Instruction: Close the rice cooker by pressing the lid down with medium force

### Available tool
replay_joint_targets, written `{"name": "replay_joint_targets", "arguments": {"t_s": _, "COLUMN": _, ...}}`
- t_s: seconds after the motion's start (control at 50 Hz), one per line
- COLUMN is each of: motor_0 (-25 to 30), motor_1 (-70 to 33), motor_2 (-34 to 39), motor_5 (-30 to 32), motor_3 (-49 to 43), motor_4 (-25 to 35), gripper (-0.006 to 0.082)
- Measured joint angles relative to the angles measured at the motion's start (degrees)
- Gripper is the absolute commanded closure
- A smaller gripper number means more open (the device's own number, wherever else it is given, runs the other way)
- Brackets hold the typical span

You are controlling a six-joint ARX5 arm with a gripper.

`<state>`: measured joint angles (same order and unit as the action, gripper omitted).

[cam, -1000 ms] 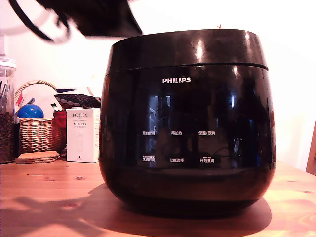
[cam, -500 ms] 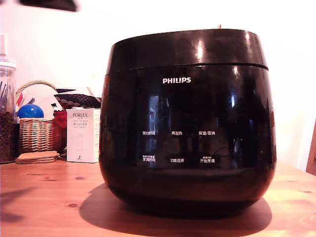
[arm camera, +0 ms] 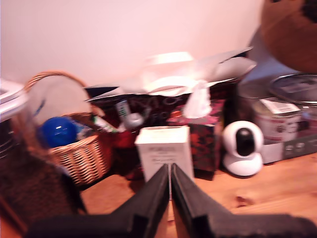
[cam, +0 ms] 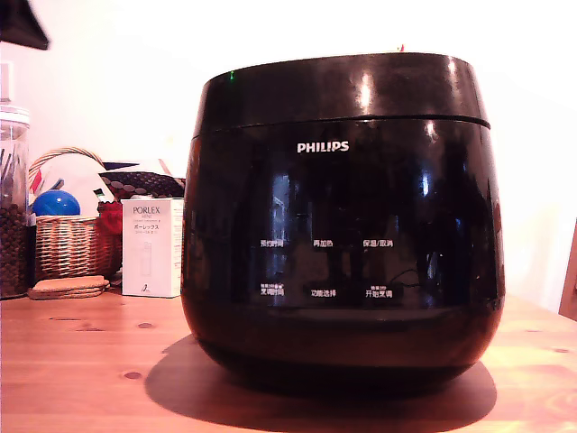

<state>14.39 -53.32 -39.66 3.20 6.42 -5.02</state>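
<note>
The rice cooker point(cam: 343, 244) is a big glossy black pot with a white PHILIPS logo, and it fills the middle of the exterior view. Its lid point(cam: 347, 86) lies flat on the body, with only a thin seam between them. A small green light shows at the lid's left edge. A dark part of my arm point(cam: 20, 25) shows in the top corner at the exterior view's left, well clear of the cooker. In the wrist view my gripper point(arm camera: 170, 184) is shut with nothing between its black fingers. It points at the clutter beside the cooker, and the cooker itself is out of that view.
On the wooden table point(cam: 81, 361), at the exterior view's left, stand a wicker basket point(cam: 68, 244) with a blue ball, a white box point(cam: 151, 248), a glass jar point(cam: 11, 207) and cork coasters point(cam: 68, 287). The wrist view adds a tissue box point(arm camera: 200, 134), a small white camera point(arm camera: 242, 148) and tins point(arm camera: 282, 124).
My arm has moved from above the cooker's upper left up and off toward the exterior view's left corner. Its shadow has left the table. The cooker has not moved.
</note>
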Motion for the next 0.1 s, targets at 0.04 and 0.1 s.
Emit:
{"name": "replay_joint_targets", "arguments": {"t_s": 0.04, "motor_0": -0.15, "motor_1": 0.0, "motor_2": 0.0, "motor_5": 0.0, "motor_3": 0.0, "motor_4": 0.02, "gripper": 0.0791}}
{"name": "replay_joint_targets", "arguments": {"t_s": 0.1, "motor_0": -0.17, "motor_1": 0.0, "motor_2": 0.0, "motor_5": 0.0, "motor_3": 0.0, "motor_4": 0.02, "gripper": 0.0791}}
